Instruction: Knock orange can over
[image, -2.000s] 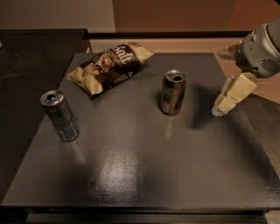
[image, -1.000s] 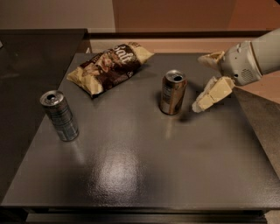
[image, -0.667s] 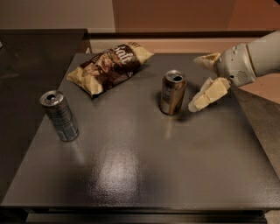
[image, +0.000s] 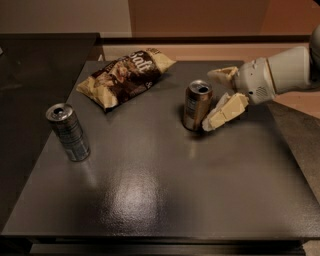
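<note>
The short, coppery orange-brown drink can with a silver pull-tab top (image: 197, 106) is standing upright in the far right part of the dark, slightly glossy table (image: 200, 200), its long axis vertical. The cream two-finger gripper (image: 216, 99) is hanging just beside the can, on the side of the table's right edge. Its fingers are spread and grasping nothing, and the lower finger (image: 226, 111) seems to be touching the can's wall near its base. The can is therefore lying directly left of the claw, so a push toward the left edge would likely tip it onto bare tabletop. A crumpled brown-and-cream snack bag (image: 125, 75) is lying near the far edge, and a slim silver-blue striped can (image: 68, 132) is standing by the left edge. Both are well apart from the orange can. A tan wall is showing beyond the table.
</note>
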